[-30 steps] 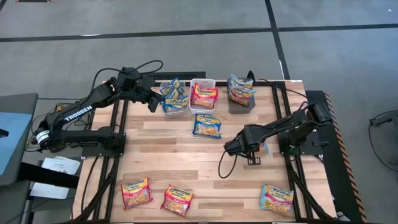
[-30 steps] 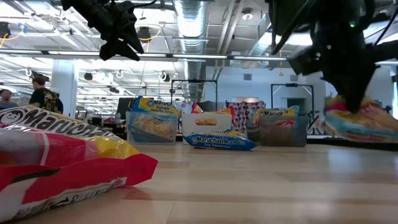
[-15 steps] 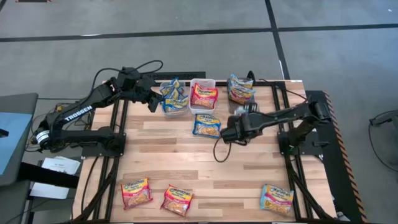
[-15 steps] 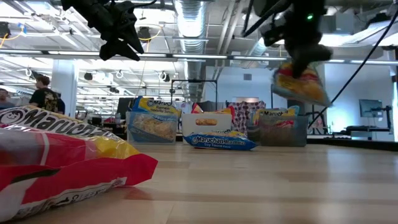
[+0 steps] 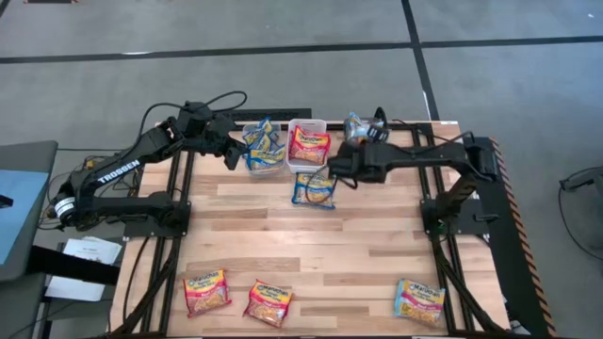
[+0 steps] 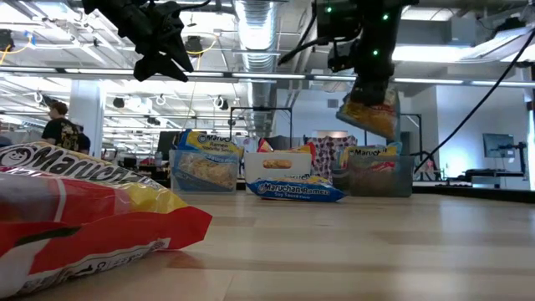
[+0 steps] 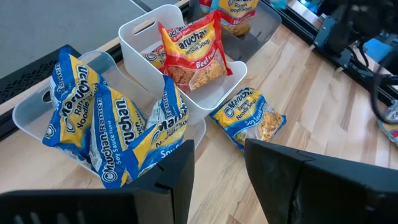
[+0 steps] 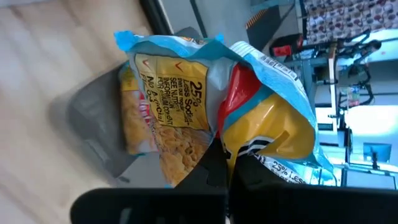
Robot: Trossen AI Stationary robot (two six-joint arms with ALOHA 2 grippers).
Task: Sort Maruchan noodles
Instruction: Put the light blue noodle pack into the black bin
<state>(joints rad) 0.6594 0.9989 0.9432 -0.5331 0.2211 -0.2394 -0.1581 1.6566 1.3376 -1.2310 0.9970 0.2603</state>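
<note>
My right gripper (image 5: pixel 332 175) is shut on a light-blue-trimmed Maruchan packet (image 6: pixel 369 114), carried in the air just in front of the bins. To its left a blue packet (image 5: pixel 311 192) lies flat on the table. My left gripper (image 5: pixel 229 155) hangs open and empty beside the clear bin (image 7: pixel 37 118), which holds blue packets (image 7: pixel 127 134). The white bin (image 7: pixel 140 34) holds a red packet (image 7: pixel 193 53). The dark grey bin (image 8: pixel 93 134) also holds packets. My right gripper pinches a crumpled fold of the packet's wrapper (image 8: pixel 231 144) between its two fingers. The fingers slant downward, coming from the table's right side. The packet hangs tilted below them, lifted clear of the table (image 6: pixel 359 251).
Two packets (image 5: pixel 206 290) (image 5: pixel 268 301) lie near the front left edge, another (image 5: pixel 419 299) at the front right. The three bins stand in a row along the far edge. Bare wood lies between them in the table's middle (image 5: pixel 311 245).
My right gripper, still shut on the packet, has swung from the table's right middle toward the far edge and leftward, rising and rolling its wrist. The packet has gone up with it and now hangs before the bins. My left arm has kept still.
</note>
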